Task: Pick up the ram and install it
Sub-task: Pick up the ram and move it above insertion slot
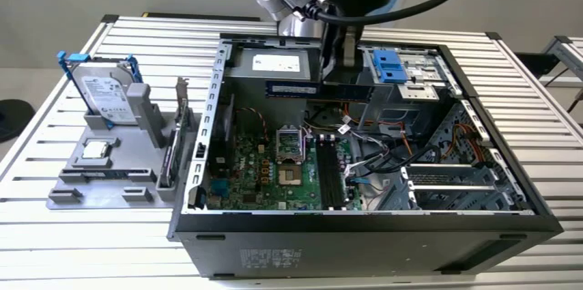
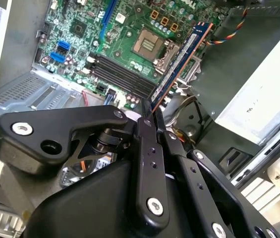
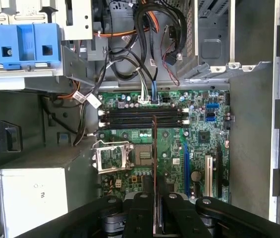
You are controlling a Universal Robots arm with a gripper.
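**We are holding the ram above the open case**

We are clamping the ram [image 1: 305, 90] between the fingers of our gripper [image 1: 345, 84], which are closed tight on the board. In the exterior view the stick is showing its flat side, with its length running from nine o'clock to three o'clock. We are gripping it nearer its three o'clock end, so most of it is sticking out toward nine o'clock of the gripper.

The ram is hanging over the open computer case [image 1: 364, 242]. The power supply [image 1: 273, 65] is lying at eleven o'clock of it and the blue drive caddy [image 1: 392, 68] at two o'clock. The memory slots [image 1: 330, 174] are sitting at six o'clock of the ram, well apart from it. They are running from twelve to six, so the stick is lying crosswise to them and is not yet seated.

In the second wrist view the ram [image 2: 179, 62] is jutting out from between the black fingers [image 2: 149, 148], with the motherboard [image 2: 80, 29] behind it. In the first wrist view we are seeing the ram [image 3: 154, 148] edge-on, crossing the memory slots [image 3: 130, 119] beside the CPU socket [image 3: 112, 156].

At nine o'clock of the case, on the slatted table [image 1: 528, 119], a grey fixture [image 1: 78, 179] is carrying a hard drive [image 1: 105, 95], a CPU chip [image 1: 97, 150] and an upright expansion card [image 1: 179, 136].
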